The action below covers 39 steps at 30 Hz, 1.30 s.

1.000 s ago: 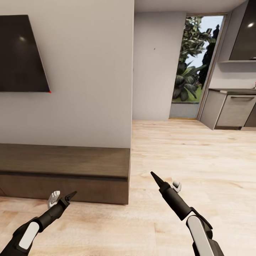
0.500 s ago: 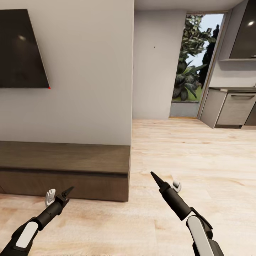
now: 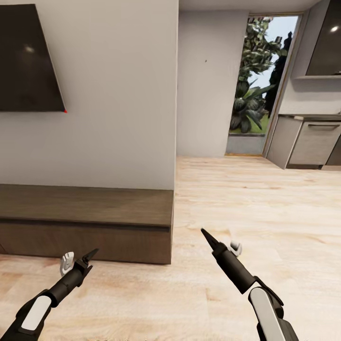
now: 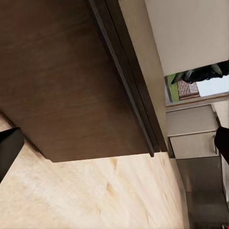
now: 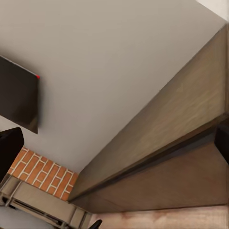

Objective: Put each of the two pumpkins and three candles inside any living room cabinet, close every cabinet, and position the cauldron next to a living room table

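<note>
Looking down from the head camera, I have the cabinet (image 3: 85, 222) along the wall at the left, its drawer fronts flush and closed, under a dark wall screen (image 3: 26, 59). My left tool (image 3: 78, 260) hangs low just in front of the cabinet's front face, near its right end, not touching it; its fingers are spread, both dark, and hold nothing. My right tool (image 3: 220, 241) sits further right, past the cabinet's end, over bare wooden floor (image 3: 265, 213), well apart from the cabinet; it too is spread and empty.

At the far right I see a glass door (image 3: 258, 80) with plants outside and grey kitchen units (image 3: 312, 144).

From the left wrist I get the cabinet (image 4: 76, 81) close up: plain brown front, the dark groove under its top slab, and floor beneath. The right wrist shows the cabinet (image 5: 167, 157) from its end, and beyond the screen (image 5: 16, 102) a patch of red brick (image 5: 40, 174) that the head camera does not give me.
</note>
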{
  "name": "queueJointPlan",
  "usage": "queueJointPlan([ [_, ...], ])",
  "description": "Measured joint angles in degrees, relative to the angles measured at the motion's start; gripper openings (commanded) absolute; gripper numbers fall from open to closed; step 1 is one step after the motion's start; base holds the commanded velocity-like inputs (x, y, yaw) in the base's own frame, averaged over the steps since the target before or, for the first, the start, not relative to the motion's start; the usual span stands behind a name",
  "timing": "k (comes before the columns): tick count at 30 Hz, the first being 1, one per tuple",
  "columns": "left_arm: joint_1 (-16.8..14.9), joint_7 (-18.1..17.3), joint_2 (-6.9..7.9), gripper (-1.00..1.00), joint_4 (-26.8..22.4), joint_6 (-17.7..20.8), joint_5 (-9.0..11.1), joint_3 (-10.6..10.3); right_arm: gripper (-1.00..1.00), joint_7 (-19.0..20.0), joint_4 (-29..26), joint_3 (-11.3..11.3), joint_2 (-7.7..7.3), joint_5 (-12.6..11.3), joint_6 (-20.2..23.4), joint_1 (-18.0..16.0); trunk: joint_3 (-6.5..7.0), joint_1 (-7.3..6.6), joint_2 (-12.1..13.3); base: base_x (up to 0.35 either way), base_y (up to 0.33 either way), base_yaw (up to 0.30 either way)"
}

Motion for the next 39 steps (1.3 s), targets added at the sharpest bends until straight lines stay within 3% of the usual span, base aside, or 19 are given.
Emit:
queueJointPlan([
  [7,0.0,-0.3,0.06,1.00,0.0,-0.1,0.0,0.0,1.00,0.0,0.0,0.0,0.04,0.0,0.0,0.0,-1.55,0.19,-0.1,0.000,0.000,0.000],
  [25,0.0,-0.8,0.21,1.00,0.0,-0.1,0.0,0.0,1.00,0.1,0.4,0.2,-0.45,-0.2,0.2,0.0,-1.56,0.19,-0.1,0.025,0.000,0.000],
  [31,0.0,-0.7,0.14,1.00,0.0,0.0,0.0,1.8,1.00,0.2,0.4,0.1,-0.27,-0.1,0.1,0.1,-1.56,0.19,-0.1,0.022,0.000,0.000],
  [39,0.0,-0.7,0.07,1.00,0.0,-0.1,0.1,2.4,1.00,0.0,0.4,-0.1,0.06,-0.6,0.1,0.3,-1.56,0.19,-0.1,0.002,0.000,0.000],
])
